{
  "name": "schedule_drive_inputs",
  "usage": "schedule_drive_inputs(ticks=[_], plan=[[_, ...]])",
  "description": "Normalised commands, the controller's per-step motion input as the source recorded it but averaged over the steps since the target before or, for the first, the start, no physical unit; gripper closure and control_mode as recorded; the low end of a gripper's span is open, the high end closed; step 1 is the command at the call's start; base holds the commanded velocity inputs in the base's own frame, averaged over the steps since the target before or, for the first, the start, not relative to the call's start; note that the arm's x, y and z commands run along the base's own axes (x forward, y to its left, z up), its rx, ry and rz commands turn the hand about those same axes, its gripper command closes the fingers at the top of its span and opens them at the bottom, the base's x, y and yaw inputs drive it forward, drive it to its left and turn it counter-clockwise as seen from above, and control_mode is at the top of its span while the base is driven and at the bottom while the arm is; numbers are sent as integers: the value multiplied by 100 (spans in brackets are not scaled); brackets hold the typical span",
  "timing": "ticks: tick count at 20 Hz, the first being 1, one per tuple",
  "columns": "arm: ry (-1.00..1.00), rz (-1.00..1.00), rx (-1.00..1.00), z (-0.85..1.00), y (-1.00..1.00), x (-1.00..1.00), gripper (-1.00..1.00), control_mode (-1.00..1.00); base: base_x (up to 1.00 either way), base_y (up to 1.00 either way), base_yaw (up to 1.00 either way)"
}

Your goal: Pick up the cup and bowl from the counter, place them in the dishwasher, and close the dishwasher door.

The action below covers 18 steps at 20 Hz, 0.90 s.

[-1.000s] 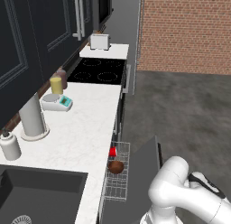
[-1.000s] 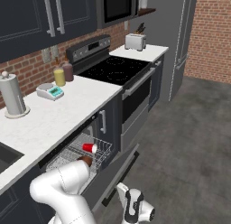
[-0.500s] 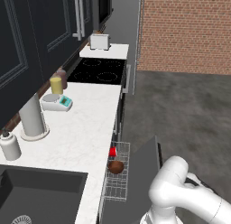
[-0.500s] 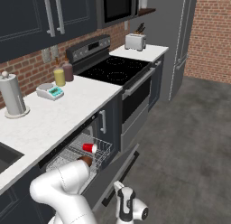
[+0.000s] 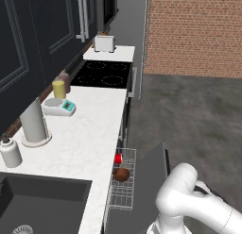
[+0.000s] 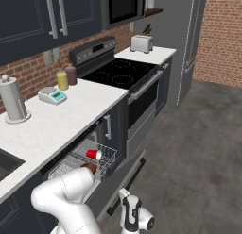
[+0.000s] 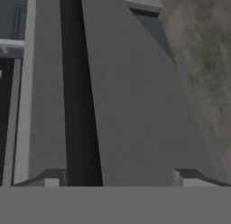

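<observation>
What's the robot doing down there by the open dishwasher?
It is finishing loading. The red cup and the brown bowl already sit in the pulled-out wire rack. The arm reaches low, and its open gripper points at the dishwasher door, which hangs partly open. Nothing is held.

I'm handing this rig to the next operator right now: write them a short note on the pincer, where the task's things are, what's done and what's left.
Pincer: empty, fingertips spread wide, low beside the open dishwasher door, looking along its panel.
Cup: lying on its side in the pulled-out rack of the dishwasher.
Bowl: in the same rack, just beside the cup.
Counter: neither task item remains on it; the scale, yellow jar and paper towel roll stand there.
Done: both items loaded.
Left: close the door. The rack sticks out, so it probably has to go in with or before the door.
</observation>
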Motion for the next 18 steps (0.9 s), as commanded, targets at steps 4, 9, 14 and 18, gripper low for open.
schedule_drive_inputs(ticks=[4, 9, 14, 18], plan=[[0, 3, 23, 0, 63, 66, -100, -100, 0, 0, 0], [0, 4, 23, 5, 69, 71, -100, -100, 0, 0, 0], [0, 5, 23, 11, 74, 73, -100, -100, 0, 0, 0], [0, 5, 23, 12, 85, 79, -100, -100, 0, 0, 0]])
